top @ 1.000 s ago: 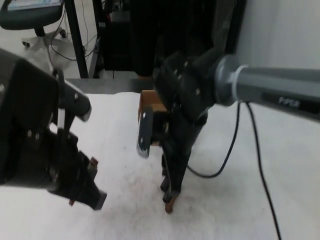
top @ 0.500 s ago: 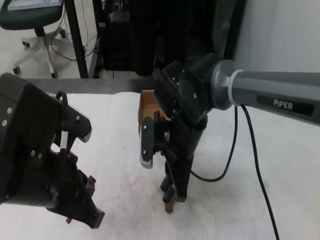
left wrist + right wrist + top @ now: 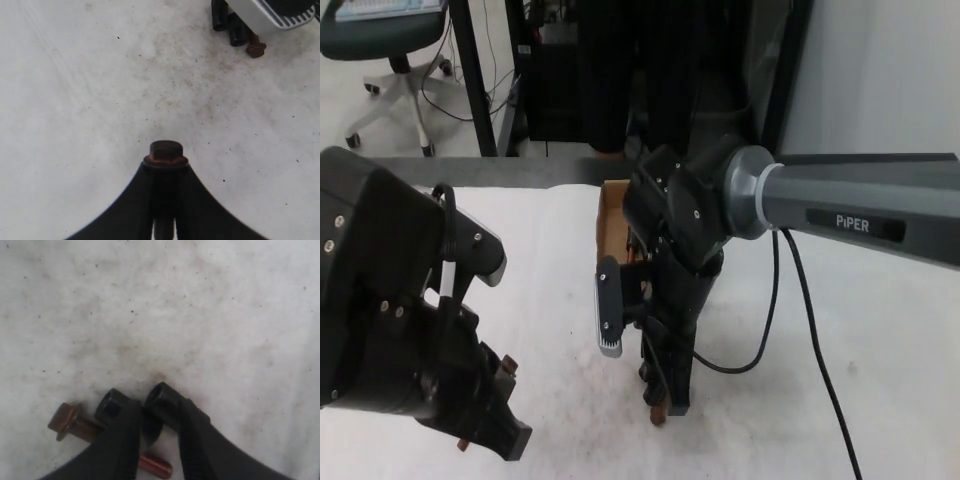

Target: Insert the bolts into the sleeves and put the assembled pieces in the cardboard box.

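Nearest, the left gripper (image 3: pixel 165 165) was clamped on a rusty bolt (image 3: pixel 166 151), head up, above the white bench cover (image 3: pixel 75 100). Farther on, the right gripper (image 3: pixel 152 416) was open just over a black sleeve (image 3: pixel 161 396) lying on the cover, with a second sleeve (image 3: pixel 109 407) and a loose bolt (image 3: pixel 67 421) just beside. The cardboard box (image 3: pixel 611 215) sat behind.
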### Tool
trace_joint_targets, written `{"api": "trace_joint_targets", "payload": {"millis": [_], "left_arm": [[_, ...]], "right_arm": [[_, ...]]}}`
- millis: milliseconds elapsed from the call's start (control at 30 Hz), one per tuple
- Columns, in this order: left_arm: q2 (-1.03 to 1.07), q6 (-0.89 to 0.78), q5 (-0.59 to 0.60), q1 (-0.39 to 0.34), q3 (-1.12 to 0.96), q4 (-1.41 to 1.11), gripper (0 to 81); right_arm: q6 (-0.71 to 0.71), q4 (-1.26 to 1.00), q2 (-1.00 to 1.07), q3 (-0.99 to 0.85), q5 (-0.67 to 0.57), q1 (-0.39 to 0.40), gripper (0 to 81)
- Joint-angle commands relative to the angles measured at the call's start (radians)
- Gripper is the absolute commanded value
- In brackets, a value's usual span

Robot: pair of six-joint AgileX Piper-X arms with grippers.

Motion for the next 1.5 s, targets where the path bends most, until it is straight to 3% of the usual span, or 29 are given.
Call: {"api": "trace_joint_targets", "payload": {"millis": [0, 500, 667, 800, 867, 967, 1000, 1200, 1467], "left_arm": [[-0.012, -0.002, 0.006, -0.004, 0.000, -0.003, 0.2], [-0.012, -0.002, 0.006, -0.004, 0.000, -0.002, 0.2], [-0.012, -0.002, 0.006, -0.004, 0.000, -0.002, 0.2], [-0.012, -0.002, 0.006, -0.004, 0.000, -0.002, 0.2], [-0.012, -0.002, 0.006, -0.004, 0.000, -0.002, 0.2], [-0.012, -0.002, 0.006, -0.004, 0.000, -0.002, 0.2], [-0.012, -0.002, 0.006, -0.004, 0.000, -0.006, 0.2], [-0.012, -0.002, 0.006, -0.004, 0.000, -0.028, 0.2], [-0.012, -0.002, 0.006, -0.004, 0.000, -0.033, 0.2]], "right_arm": [[-0.015, -0.011, 0.028, -0.004, -0.008, -0.002, 24.9], [-0.023, -0.033, 0.102, -0.004, -0.002, -0.009, 24.9], [-0.017, -0.017, 0.102, -0.004, 0.118, -0.030, 24.9], [0.078, -0.041, 0.090, -0.007, 0.221, -0.046, 24.4], [0.191, -0.096, 0.074, -0.018, 0.266, -0.052, 20.9], [0.228, -0.165, 0.036, -0.052, 0.282, -0.054, 2.4], [0.226, -0.182, 0.024, -0.062, 0.282, -0.054, 0.6], [0.252, -0.185, -0.033, -0.141, 0.289, -0.054, 0.8], [0.438, 0.021, -0.096, -0.147, 0.302, -0.052, 0.8]]}}
